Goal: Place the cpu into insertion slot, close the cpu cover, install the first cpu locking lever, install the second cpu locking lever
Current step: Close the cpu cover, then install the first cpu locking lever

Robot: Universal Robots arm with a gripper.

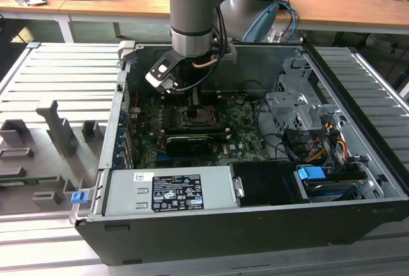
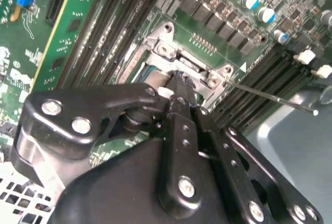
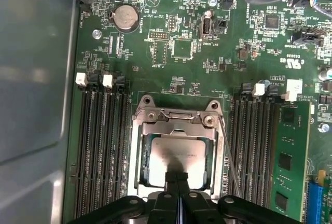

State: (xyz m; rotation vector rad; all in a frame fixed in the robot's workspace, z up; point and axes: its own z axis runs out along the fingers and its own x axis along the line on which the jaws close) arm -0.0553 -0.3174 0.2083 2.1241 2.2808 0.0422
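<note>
Silver-grey cpu (image 3: 176, 151) sits in the insertion slot (image 1: 206, 120) at the middle of the exterior view, with the cpu cover (image 3: 141, 156) lowered around it. The hand (image 3: 177, 175) is clenched, its tips at the cpu's edge. A thin locking lever (image 3: 228, 156) stands beside the slot.

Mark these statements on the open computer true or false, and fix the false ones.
The cpu lies in the insertion slot. True.
The end effector carries the cpu above the computer case. False: its shut tips are over the edge of the seated cpu.
The cpu shows through the opening of the cpu cover. True.
Memory slots run along one side of the insertion slot only. False: they flank both sides.
The computer case is closed. False: it is open, with the motherboard showing.
</note>
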